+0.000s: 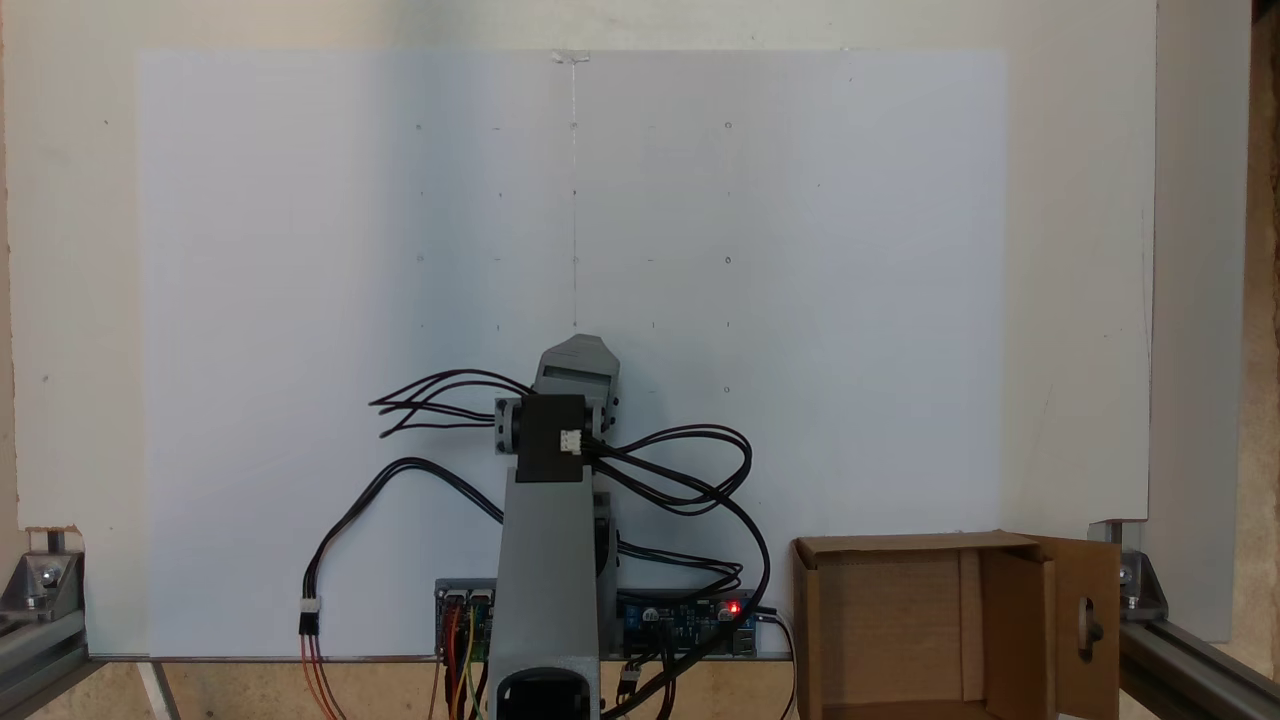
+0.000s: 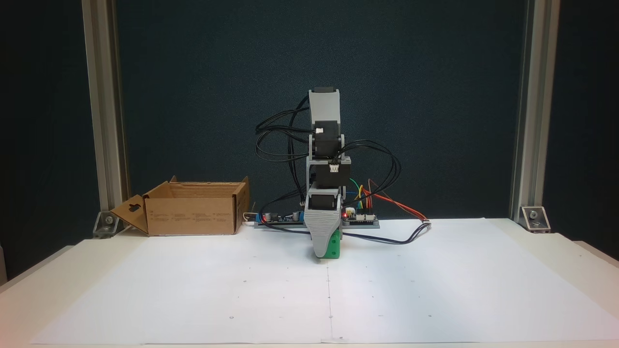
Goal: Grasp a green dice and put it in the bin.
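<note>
Right, the count stood at one green dice (image 2: 334, 249), one bin (image 1: 900, 630) and one arm (image 1: 548, 560) on the white paper sheet (image 1: 300, 300) that covered the table. In a fixed view the dice sat on the paper at the foot of the arm, tucked against the grey tip of the gripper (image 2: 325, 251), well apart from the bin (image 2: 193, 210) at that view's left. The arm stood folded tall over its base, links stacked nearly upright, wrist turned down so the gripper pointed at the sheet. One broad grey jaw faced the camera and covered the other, so whether the jaws were spread or pinched on the dice could not be told. From above, the grey wrist housing hid the dice. The dice was a small bright green cube with rounded corners. The bin was brown corrugated cardboard, top open, one flap splayed out with a keyhole-shaped cut-out. Black cables (image 1: 690, 480) looped loosely from the arm's joints to the circuit boards (image 2: 360, 218) behind it.
</note>
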You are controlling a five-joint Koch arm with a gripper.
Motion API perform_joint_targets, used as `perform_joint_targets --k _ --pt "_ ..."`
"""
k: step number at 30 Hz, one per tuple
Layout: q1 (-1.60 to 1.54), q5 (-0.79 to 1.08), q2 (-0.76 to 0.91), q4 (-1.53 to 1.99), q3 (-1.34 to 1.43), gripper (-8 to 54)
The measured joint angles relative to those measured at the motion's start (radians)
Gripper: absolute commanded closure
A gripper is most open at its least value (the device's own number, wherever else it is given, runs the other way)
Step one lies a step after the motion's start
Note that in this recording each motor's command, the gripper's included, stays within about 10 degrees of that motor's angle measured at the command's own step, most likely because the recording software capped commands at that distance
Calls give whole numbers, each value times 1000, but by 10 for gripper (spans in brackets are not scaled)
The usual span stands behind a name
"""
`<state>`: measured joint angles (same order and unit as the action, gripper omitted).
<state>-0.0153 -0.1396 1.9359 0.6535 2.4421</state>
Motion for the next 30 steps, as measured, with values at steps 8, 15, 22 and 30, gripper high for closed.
perform_joint_targets --k 8,15,22,30 --pt "-6 -6 -12 -9 0 57" --pt "-6 -6 -12 -14 0 161" --pt "-6 -25 -12 -14 0 295" --pt "-6 -35 -12 -12 0 336"
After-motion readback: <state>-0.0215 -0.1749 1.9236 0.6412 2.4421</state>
